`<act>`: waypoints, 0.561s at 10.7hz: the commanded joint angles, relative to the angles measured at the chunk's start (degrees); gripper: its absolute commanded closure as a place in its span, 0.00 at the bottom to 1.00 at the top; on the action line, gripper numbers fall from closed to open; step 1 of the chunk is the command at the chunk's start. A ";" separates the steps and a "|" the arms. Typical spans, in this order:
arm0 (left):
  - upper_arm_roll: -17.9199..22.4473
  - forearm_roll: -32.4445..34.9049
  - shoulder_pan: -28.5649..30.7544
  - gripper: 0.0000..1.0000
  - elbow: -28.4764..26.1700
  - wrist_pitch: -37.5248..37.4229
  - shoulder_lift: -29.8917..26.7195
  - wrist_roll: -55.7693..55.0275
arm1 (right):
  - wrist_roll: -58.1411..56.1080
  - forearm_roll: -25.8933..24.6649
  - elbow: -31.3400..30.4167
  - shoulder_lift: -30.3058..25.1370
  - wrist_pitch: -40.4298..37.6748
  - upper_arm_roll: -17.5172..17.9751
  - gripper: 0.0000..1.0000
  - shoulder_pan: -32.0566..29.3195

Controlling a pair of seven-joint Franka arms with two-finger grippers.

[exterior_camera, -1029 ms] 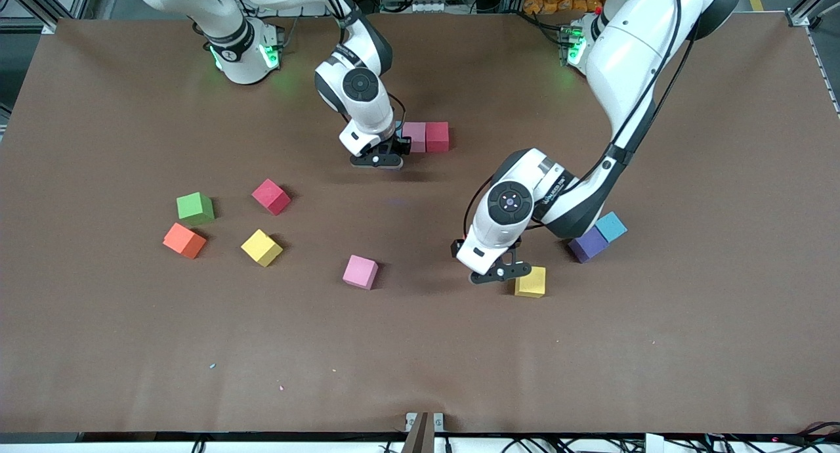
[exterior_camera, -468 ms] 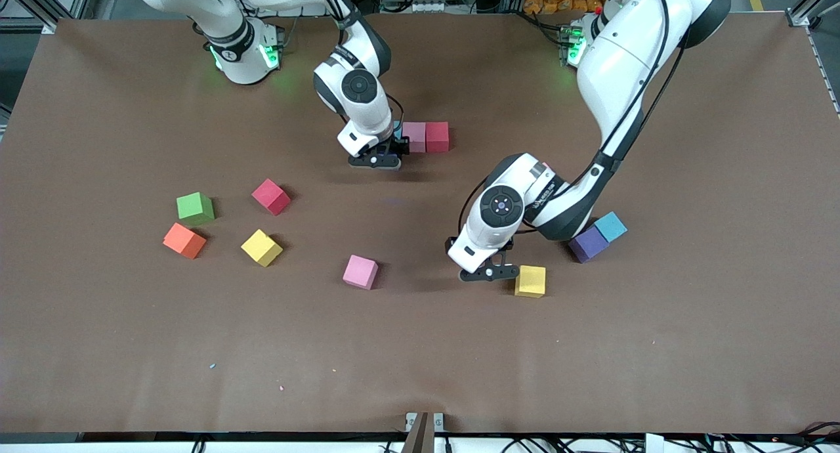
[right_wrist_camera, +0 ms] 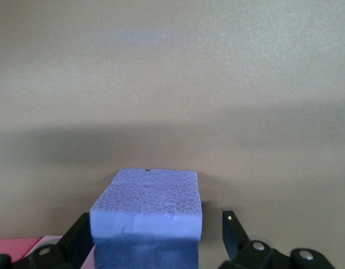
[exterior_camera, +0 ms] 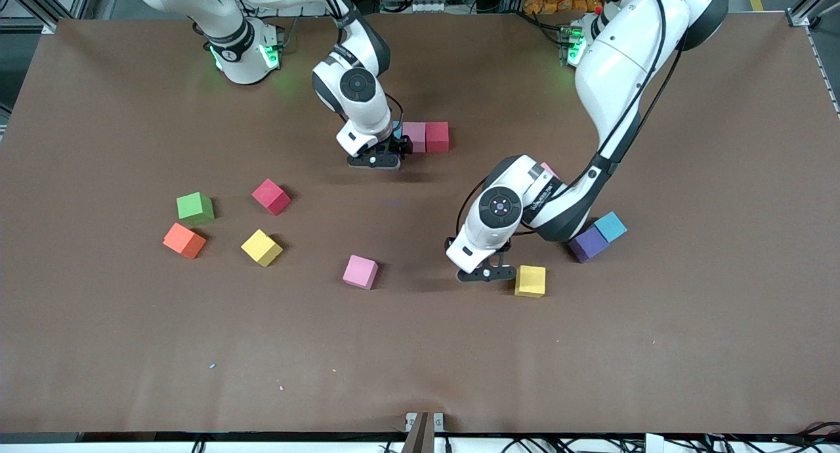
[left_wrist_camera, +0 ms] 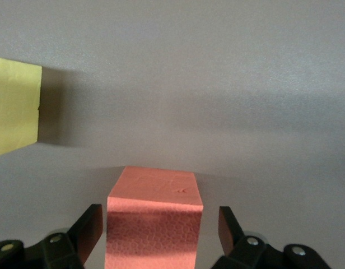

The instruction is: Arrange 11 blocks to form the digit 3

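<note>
1. In the lower middle of the front view, the left gripper point(exterior_camera: 486, 274) is hanging low over the table point(exterior_camera: 420, 361). Its fingers are spreading around a salmon-orange block point(left_wrist_camera: 154, 224), with a gap showing on one side, so they are not pinching it. A yellow block point(exterior_camera: 530, 281) is sitting just beside it.
2. Loose blocks are lying across the middle band: a pink block point(exterior_camera: 360, 272), a second yellow block point(exterior_camera: 261, 247), an orange block point(exterior_camera: 184, 240) and a red block point(exterior_camera: 271, 196) toward the right arm's end. A purple block point(exterior_camera: 588, 243) is touching a light blue block point(exterior_camera: 611, 226) toward the left arm's end. The green cube point(exterior_camera: 195, 207) is not counting toward the figure.
3. In the upper middle, the right gripper point(exterior_camera: 375, 161) is standing spread around a blue block point(right_wrist_camera: 147, 213), which is lying beside a pink block point(exterior_camera: 414, 137) and a red block point(exterior_camera: 437, 136).
4. The digit 3 is barely beginning, I judge: that one row of three is forming, and most blocks are waiting.
5. No containers are showing anywhere.
</note>
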 commanded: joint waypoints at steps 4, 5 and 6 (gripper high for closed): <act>0.33 3.59 -0.47 0.59 0.64 0.01 1.00 0.36 | 1.02 -0.43 -1.07 -6.08 -5.27 -0.18 0.00 -1.04; 0.33 3.59 -0.29 0.76 0.73 0.01 0.74 -0.08 | 0.93 -0.43 -0.81 -6.44 -6.15 -0.18 0.00 -2.17; 0.33 3.50 -0.20 0.88 0.82 -0.07 -0.05 -0.60 | 0.58 -0.43 -0.20 -6.44 -7.03 -0.18 0.00 -3.40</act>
